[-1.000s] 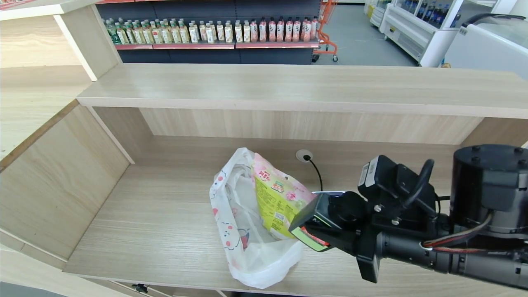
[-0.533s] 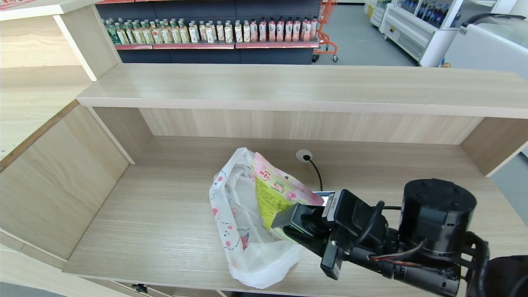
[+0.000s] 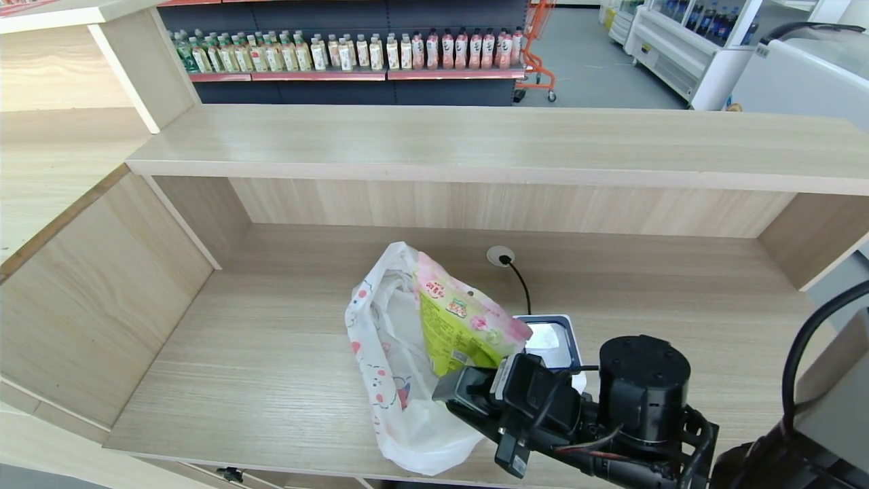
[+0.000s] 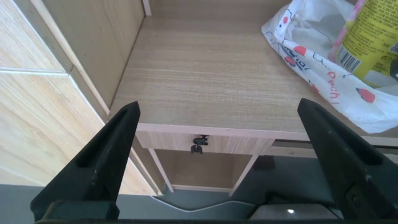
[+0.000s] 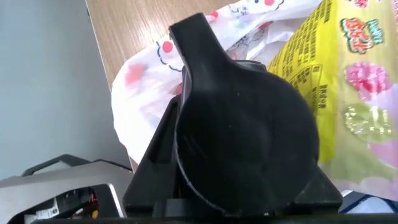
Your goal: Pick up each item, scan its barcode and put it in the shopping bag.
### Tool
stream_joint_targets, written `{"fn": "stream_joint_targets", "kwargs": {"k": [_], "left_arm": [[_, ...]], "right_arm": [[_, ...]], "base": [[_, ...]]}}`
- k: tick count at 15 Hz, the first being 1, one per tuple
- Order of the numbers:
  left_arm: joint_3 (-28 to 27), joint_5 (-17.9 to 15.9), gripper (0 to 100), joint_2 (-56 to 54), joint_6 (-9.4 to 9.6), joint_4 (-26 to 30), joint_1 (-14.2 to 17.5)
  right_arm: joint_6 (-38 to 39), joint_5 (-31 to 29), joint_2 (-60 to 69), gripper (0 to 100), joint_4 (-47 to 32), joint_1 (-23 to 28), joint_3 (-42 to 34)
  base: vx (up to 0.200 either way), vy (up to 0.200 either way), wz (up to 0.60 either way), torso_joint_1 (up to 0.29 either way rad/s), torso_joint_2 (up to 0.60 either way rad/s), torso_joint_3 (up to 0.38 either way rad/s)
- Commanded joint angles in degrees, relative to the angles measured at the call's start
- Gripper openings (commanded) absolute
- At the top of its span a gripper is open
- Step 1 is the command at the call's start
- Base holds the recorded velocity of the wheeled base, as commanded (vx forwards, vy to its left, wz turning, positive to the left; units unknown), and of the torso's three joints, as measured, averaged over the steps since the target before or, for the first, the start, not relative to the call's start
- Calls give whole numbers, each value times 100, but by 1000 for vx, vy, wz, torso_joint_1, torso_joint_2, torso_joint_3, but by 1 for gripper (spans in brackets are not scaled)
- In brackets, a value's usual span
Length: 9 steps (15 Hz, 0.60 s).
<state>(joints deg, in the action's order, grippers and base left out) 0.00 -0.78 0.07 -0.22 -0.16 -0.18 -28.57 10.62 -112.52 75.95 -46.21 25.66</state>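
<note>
Yellow-green and pink, the snack pouch (image 3: 461, 326) stood upright in the white shopping bag (image 3: 383, 401) on the bench (image 3: 258, 367), just beside the scanner (image 3: 553, 336). My right hand (image 3: 453, 392) sat close by the pouch's lower edge. It was partly closed, most likely on something, while my left hand (image 4: 217, 106) hung spread wide near the bench's front edge, holding nothing.

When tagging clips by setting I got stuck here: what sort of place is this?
Most likely a small grocery or convenience store, at the checkout: shelves of bottled drinks and a chest freezer stand behind, and a barcode scanner sits on the wooden counter beside a shopping bag.
</note>
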Motion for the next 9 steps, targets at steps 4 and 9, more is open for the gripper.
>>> {"fn": "stream_joint_targets", "kwargs": {"k": [4,9], "left_arm": [[0,-1,100,1,4,-2,1],[0,-1,100,1,-4,-2,1]], "right_arm": [[27,19,-464,0,298,7,18],[36,28,-710,0,685,16,27]], "base": [[0,0,0,0,0,0],[0,0,0,0,0,0]]}}
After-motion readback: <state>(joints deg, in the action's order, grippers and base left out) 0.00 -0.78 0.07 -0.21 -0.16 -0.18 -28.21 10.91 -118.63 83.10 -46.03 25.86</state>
